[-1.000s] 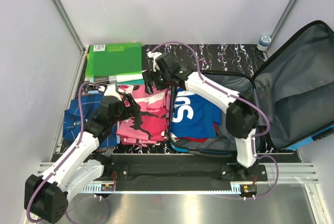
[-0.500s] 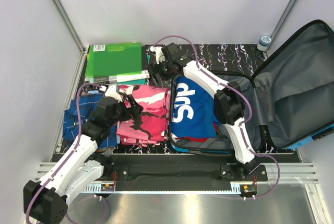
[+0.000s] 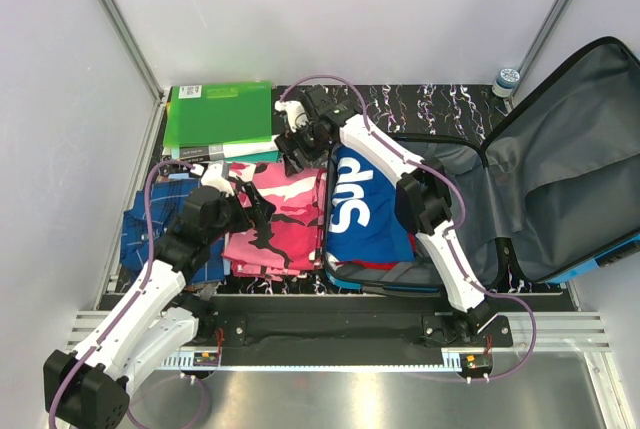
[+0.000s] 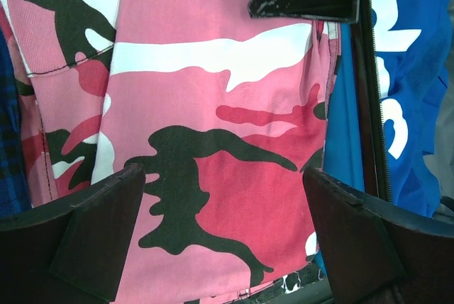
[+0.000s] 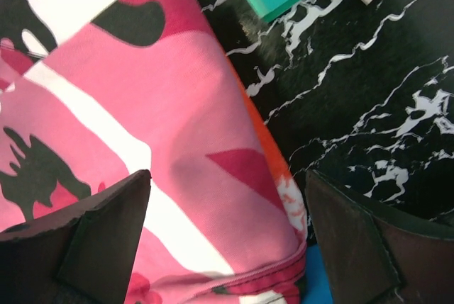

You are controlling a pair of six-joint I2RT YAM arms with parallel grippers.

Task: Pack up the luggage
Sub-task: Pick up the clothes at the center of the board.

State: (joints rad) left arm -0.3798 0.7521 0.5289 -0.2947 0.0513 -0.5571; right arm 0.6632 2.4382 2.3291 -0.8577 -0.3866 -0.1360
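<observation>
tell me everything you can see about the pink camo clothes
The pink camo clothes are a folded stack of sturdy woven cloth, pink with white, black and dark red patches and stitched seams. They lie flat on the black marbled table, between a blue plaid garment and the open suitcase, right edge against its rim. An orange layer peeks out under the far corner. The left gripper and right gripper hang open over them; contact is unclear.

Blue shirt reads "Sup" in white letters.

lab test cell: white panel walls, aluminium framing
</observation>
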